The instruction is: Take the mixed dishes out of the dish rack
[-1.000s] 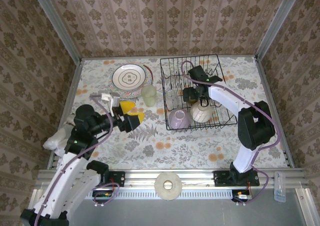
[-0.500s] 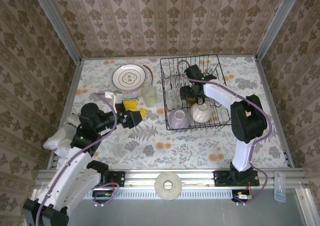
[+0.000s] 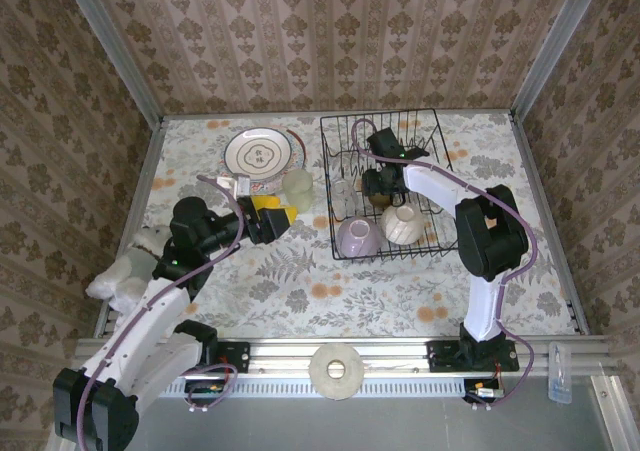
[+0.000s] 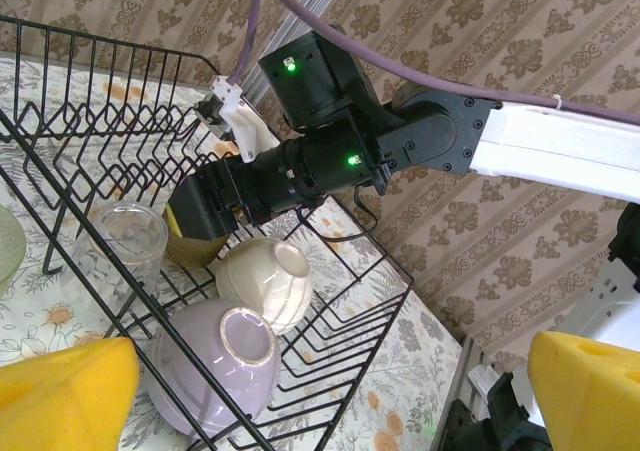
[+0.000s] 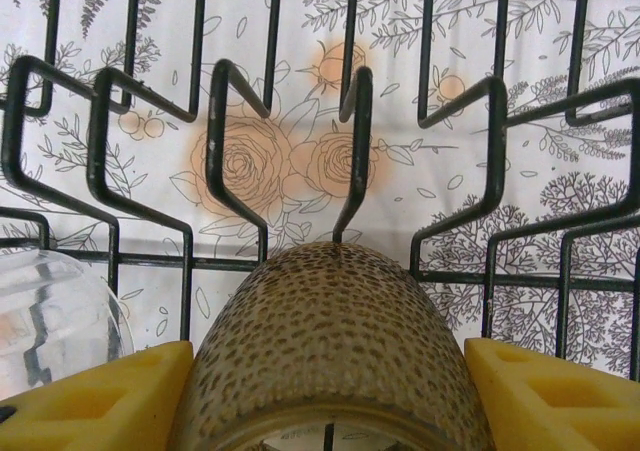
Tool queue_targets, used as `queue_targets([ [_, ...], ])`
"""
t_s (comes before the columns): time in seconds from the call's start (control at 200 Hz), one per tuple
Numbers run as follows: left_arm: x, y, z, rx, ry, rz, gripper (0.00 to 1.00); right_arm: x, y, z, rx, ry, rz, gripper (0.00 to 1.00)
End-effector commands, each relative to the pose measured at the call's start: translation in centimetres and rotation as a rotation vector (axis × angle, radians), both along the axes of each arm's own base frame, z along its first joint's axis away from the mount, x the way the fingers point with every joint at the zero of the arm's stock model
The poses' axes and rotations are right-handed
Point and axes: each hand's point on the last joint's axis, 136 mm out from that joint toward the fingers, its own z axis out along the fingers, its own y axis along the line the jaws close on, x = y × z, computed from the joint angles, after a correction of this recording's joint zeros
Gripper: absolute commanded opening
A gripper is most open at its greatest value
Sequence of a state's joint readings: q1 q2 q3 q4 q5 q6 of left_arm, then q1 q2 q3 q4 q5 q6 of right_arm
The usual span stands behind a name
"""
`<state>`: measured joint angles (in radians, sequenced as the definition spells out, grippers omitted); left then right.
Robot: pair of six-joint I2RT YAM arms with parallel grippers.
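Dish rack (image 3: 440, 131) stands on the floral table (image 3: 300, 291), and four dishes sit inside it. At its near side the lilac bowl (image 3: 357, 237) lies tipped over, with the cream bowl (image 3: 403, 224) just beside it. Farther in, along the rack's left side, is the small clear glass (image 3: 343, 196). Next to the glass is the amber cup (image 5: 330, 341), speckled (it lies with its side toward the wrist camera).

The right end effector (image 3: 381, 187) reaches down into the middle of the rack. Its yellow fingers (image 5: 100, 401) are closed against both flanks of that cup, with no gap showing.

Just outside the rack's left wall stands the pale green tumbler (image 3: 298, 189). The stacked plates (image 3: 262, 156) rest farther left of the rack.

The left end effector (image 3: 268, 218) hovers left of the rack near the tumbler. Its fingers are spread wide with nothing between them.
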<state>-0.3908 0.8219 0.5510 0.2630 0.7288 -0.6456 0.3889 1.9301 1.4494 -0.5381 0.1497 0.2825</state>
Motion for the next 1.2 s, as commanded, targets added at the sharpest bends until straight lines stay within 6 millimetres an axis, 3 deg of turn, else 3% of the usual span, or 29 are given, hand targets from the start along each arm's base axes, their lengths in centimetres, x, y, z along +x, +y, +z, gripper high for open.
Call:
queue_targets([
  [0.0,0.3,0.5,1.3,-0.025,-0.041,0.033,1.00,0.2,-0.1,0.6,0.006,-0.010,-0.001,0.57],
  [0.105,0.6,0.5,0.9,-0.034,-0.024,0.043,1.00,-0.2,-0.1,1.7,0.020,-0.027,0.001,0.49],
  [0.25,0.9,0.4,0.7,-0.042,-0.025,0.055,1.00,-0.9,-0.5,4.9,0.056,-0.090,-0.010,0.43],
  [0.375,0.7,-0.2,0.6,-0.035,-0.022,0.018,1.00,-1.6,-0.5,8.2,0.123,-0.167,-0.014,0.41],
  [0.635,1.2,-2.2,0.1,-0.014,-0.028,-0.040,1.00,-4.9,-0.6,12.7,0.359,-0.225,-0.002,0.38],
  [0.66,0.6,-3.1,0.0,-0.008,-0.030,-0.073,0.99,-5.2,-0.5,13.1,0.388,-0.232,0.004,0.38],
  [0.745,0.8,-4.2,0.0,-0.010,-0.029,-0.104,0.99,-6.1,-0.4,13.3,0.470,-0.223,0.006,0.38],
  [0.785,1.0,-4.7,0.0,-0.015,-0.027,-0.122,0.98,-6.9,-0.4,14.8,0.526,-0.248,0.018,0.38],
  [0.95,1.3,-7.1,0.3,-0.039,-0.023,-0.226,0.94,-8.7,-0.2,16.4,0.766,-0.268,0.057,0.39],
  [1.195,1.6,-10.4,0.3,-0.071,-0.032,-0.344,0.91,-10.0,0.9,16.9,1.030,-0.277,0.124,0.37],
])
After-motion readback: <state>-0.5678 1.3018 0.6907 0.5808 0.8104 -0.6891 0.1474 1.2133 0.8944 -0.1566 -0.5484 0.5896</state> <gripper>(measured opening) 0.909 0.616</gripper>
